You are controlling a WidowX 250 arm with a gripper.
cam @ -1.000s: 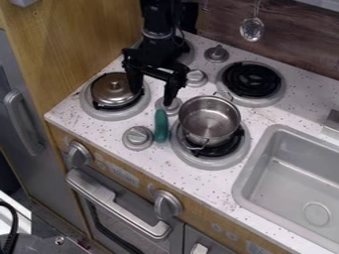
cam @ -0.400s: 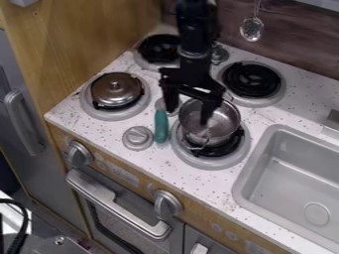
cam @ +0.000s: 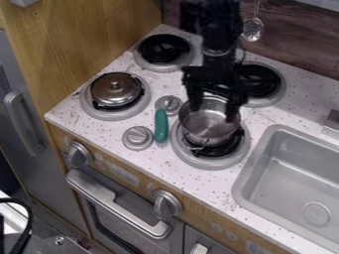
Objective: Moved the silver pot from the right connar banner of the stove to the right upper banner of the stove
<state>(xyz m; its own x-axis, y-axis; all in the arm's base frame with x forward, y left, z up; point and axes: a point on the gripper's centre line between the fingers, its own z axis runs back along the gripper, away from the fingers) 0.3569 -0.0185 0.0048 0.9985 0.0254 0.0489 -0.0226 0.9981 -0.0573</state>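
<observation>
My gripper (cam: pixel 212 113) hangs open over the silver pot, one finger at the pot's left rim and the other across its right part. The silver pot (cam: pixel 206 128) sits upright on the front right burner (cam: pixel 209 161), slightly toward its back. Behind it is the back right burner (cam: pixel 272 85), partly hidden by the gripper and arm. Whether the fingers touch the pot cannot be told.
A lidded pan (cam: pixel 116 90) rests on the front left burner. The back left burner (cam: pixel 163 49) bears nothing. A green object (cam: pixel 161 126) lies left of the pot beside two knobs. The sink (cam: pixel 291 173) is at the right, and a ladle (cam: pixel 252 29) hangs at the back wall.
The arm and gripper have moved right, from between the left burners and the pot to over the pot. The pot has stayed in place.
</observation>
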